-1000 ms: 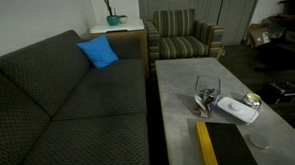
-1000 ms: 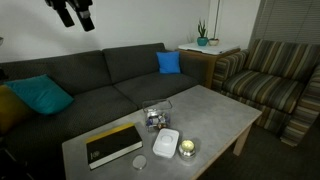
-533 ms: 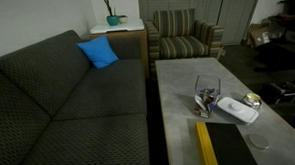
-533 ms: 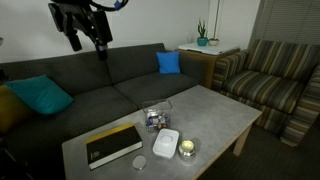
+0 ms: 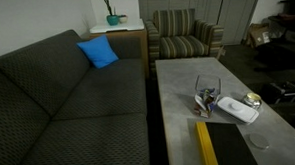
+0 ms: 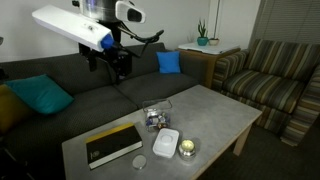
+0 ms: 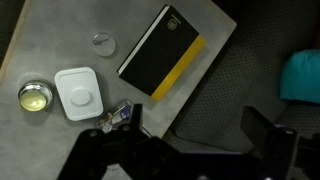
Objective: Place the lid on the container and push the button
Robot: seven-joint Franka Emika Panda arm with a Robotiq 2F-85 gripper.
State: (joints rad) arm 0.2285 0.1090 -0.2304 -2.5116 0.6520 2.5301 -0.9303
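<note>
The clear container stands on the grey coffee table, with dark and reddish bits at its bottom; it also shows in an exterior view. The white lid lies flat beside it, apart from it, and is plain in the wrist view. My gripper hangs open and empty high above the sofa, well away from the table. In the wrist view the gripper frames sofa fabric, and one finger partly hides the container. A round button can be made out on the lid.
A small round yellowish tin sits next to the lid. A black and yellow book and a small clear disc lie on the table's near end. A dark sofa with blue cushions runs along the table; a striped armchair stands beyond.
The arm has swung down and to the right over the sofa, toward the table. The jaws stayed open. Nothing on the table moved.
</note>
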